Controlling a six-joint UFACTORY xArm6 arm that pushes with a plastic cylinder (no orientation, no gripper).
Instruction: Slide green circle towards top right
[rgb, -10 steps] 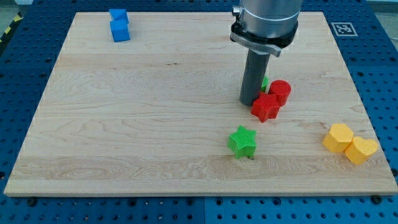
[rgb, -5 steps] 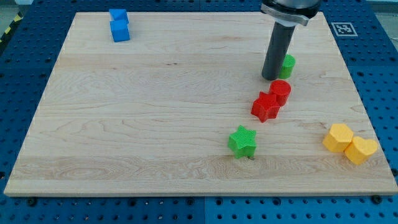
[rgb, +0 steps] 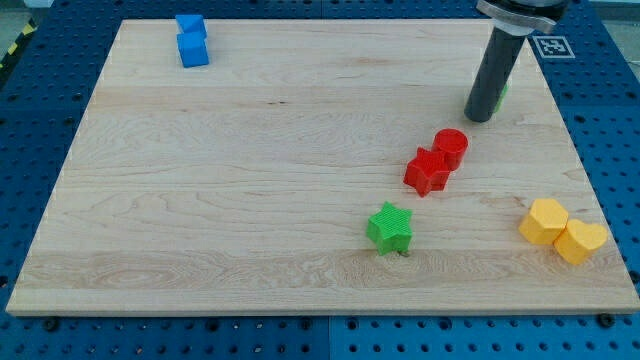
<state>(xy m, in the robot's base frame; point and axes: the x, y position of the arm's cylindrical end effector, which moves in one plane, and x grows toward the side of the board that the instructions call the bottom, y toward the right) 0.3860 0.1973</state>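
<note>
Rod is standing near the board's (rgb: 300, 150) top right, my tip (rgb: 479, 118) resting on the wood. No jaws here, nothing held. Green circle (rgb: 500, 97) is peeking out just right of the rod, touching it. Red blocks (rgb: 437, 161) are sitting below-left of the tip, touching each other.

my tip (rgb: 480, 118) moved nearer table's top right corner, green circle (rgb: 500, 97) pushed along, now mostly hidden behind rod
</note>
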